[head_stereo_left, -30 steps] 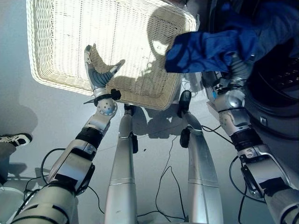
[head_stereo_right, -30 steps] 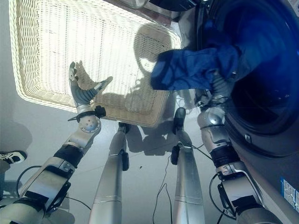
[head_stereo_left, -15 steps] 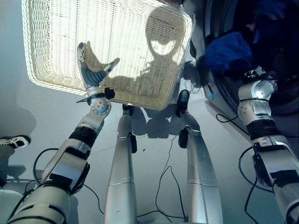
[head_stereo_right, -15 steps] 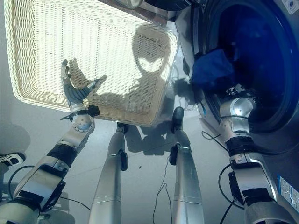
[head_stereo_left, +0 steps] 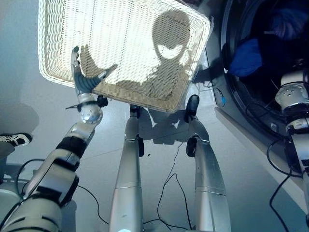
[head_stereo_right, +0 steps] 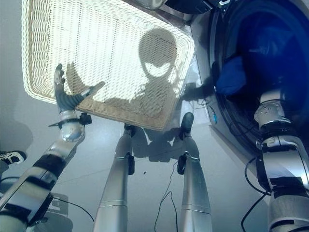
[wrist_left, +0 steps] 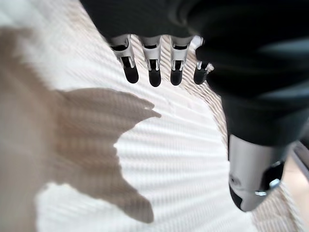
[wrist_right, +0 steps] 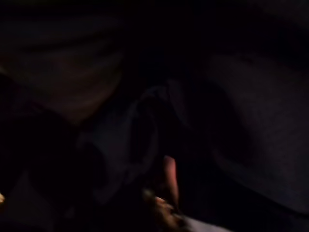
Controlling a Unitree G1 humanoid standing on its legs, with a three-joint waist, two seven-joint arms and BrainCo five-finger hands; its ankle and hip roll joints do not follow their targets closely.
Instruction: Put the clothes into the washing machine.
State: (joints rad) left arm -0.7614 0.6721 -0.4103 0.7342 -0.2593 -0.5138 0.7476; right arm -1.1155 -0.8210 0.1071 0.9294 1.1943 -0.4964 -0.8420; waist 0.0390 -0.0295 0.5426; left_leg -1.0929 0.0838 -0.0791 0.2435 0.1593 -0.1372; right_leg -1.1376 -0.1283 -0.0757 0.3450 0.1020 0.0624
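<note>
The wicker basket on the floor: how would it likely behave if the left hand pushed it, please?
The wicker basket looks rigid, so it would probably slide whole. With nothing lying in it, it is likely light. The left hand hovers open over its near rim.

A cream-white wicker basket (head_stereo_left: 120, 43), woven in fine ribbed rows, is shown on a pale grey floor (head_stereo_left: 241, 159); grey shadows are cast across its weave. Deep blue cloth (head_stereo_left: 246, 50) is seen against the black interior of the washing machine (head_stereo_right: 251, 140), whose round opening is ringed in dark grey. The left hand (head_stereo_left: 83, 79) is rendered in silver with dark fingertips (wrist_left: 155, 77) and a dark ribbed cover. A white shoe (head_stereo_left: 14, 140) with black markings is visible at the floor's edge. Little beyond dull blue-grey folds can be distinguished in the dark right wrist view.
</note>
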